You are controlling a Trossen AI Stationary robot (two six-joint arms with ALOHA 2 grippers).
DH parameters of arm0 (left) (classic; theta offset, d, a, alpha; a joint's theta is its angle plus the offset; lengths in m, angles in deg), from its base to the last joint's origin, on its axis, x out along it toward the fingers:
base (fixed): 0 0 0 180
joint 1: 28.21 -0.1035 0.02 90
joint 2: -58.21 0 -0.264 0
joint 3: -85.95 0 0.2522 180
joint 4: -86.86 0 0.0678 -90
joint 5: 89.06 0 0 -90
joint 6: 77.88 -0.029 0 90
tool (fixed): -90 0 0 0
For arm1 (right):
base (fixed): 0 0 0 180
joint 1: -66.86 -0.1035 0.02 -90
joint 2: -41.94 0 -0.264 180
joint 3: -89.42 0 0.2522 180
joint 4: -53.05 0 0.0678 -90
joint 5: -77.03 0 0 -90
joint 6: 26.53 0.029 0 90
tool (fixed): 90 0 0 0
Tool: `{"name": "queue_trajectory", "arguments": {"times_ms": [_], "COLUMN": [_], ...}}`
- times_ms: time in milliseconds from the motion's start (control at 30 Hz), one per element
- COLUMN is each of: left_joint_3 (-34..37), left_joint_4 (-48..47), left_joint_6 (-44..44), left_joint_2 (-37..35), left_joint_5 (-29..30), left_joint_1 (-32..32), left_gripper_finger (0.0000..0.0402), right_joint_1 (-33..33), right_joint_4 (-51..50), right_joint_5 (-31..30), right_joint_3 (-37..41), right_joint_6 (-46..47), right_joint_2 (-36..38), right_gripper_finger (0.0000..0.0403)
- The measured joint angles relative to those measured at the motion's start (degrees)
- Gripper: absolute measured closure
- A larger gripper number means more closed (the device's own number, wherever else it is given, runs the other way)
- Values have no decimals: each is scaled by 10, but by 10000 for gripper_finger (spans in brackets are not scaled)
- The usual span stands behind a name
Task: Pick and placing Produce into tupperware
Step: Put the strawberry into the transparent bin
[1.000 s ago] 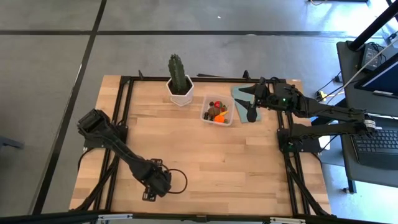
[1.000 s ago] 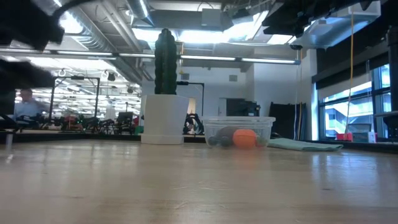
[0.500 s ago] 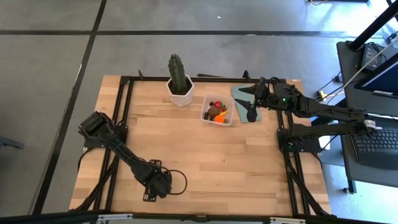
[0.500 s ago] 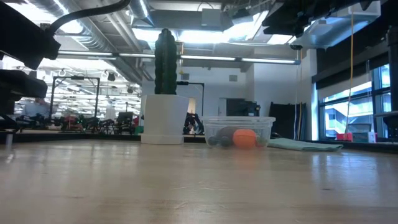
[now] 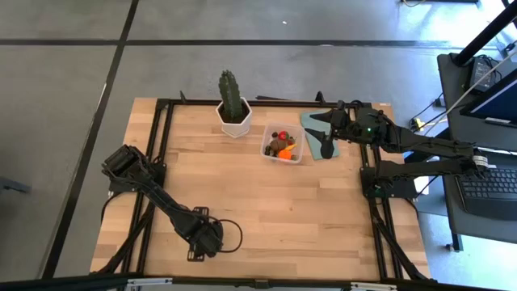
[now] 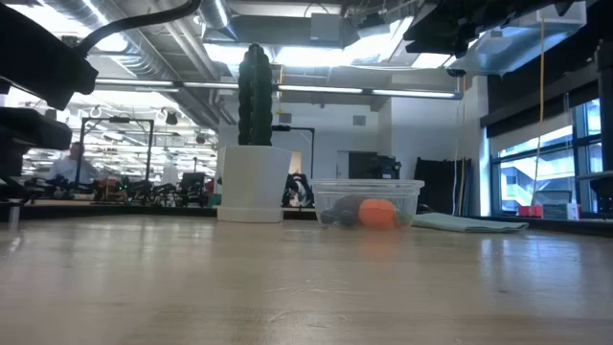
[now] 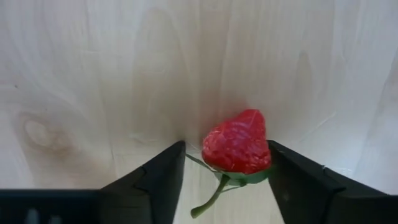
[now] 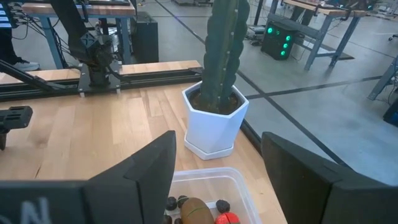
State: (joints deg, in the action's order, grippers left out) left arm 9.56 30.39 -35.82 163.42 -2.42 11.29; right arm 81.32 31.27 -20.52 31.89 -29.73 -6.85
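One red toy strawberry (image 7: 238, 142) with a green stem lies on the wood near the table's near-left corner. My left gripper (image 7: 226, 144) points down over it, open, with one finger on each side. In the high view my left gripper (image 5: 203, 238) hides the berry. The clear tupperware (image 5: 283, 145) sits right of the cactus and holds an orange ball (image 6: 377, 213), a brown oval (image 8: 194, 210), a red berry and dark berries. My right gripper (image 5: 325, 134) hovers open over the blue-grey cloth (image 5: 310, 128), beside the tupperware (image 8: 208, 182). My left gripper stands astride the strawberry from above, fingers pointing down. The berry's side (image 7: 264, 149) lies right against one finger (image 7: 292, 177), and a clear gap shows at the other finger. Whether that finger touches the berry, I cannot tell. The berry rests on the table.
A tall green cactus in a white hexagonal pot (image 5: 233, 113) stands at the far edge, left of the tupperware. A black cable loop (image 5: 232, 235) lies beside my left gripper. Bare wood spans the table's middle and near right. A person (image 6: 75, 165) shows in the room behind.
My left arm has lowered a little and settled over the strawberry's spot. My right arm and the tupperware have kept still. The person in the background has moved to the right.
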Motion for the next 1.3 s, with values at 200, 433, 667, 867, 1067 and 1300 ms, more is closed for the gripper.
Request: {"name": "queue_trajectory", "arguments": {"times_ms": [200, 433, 667, 867, 1067, 1300], "left_joint_3": [1, 1, 1, 2, 1, 1], "left_joint_4": [-4, -3, -6, -10, 29, 261], "left_joint_6": [0, 0, 9, -69, -112, -111], "left_joint_2": [0, 0, -4, -47, -85, -95], "left_joint_5": [4, 3, -23, -161, -388, -498], "left_joint_1": [0, -1, -21, -89, -209, -351], "left_gripper_finger": [253, 285, 279, 286, 274, 287], "right_joint_1": [0, 0, 0, 0, 0, 0], "right_joint_4": [0, 0, 0, 4, 28, 31], "right_joint_5": [0, 0, 0, 0, 0, 0], "right_joint_3": [0, 0, 0, 0, -1, -23], "right_joint_6": [0, 0, 0, 1, 1, -2], "right_joint_2": [0, 0, 0, 0, 0, 1], "right_gripper_finger": [164, 164, 164, 164, 164, 164]}}
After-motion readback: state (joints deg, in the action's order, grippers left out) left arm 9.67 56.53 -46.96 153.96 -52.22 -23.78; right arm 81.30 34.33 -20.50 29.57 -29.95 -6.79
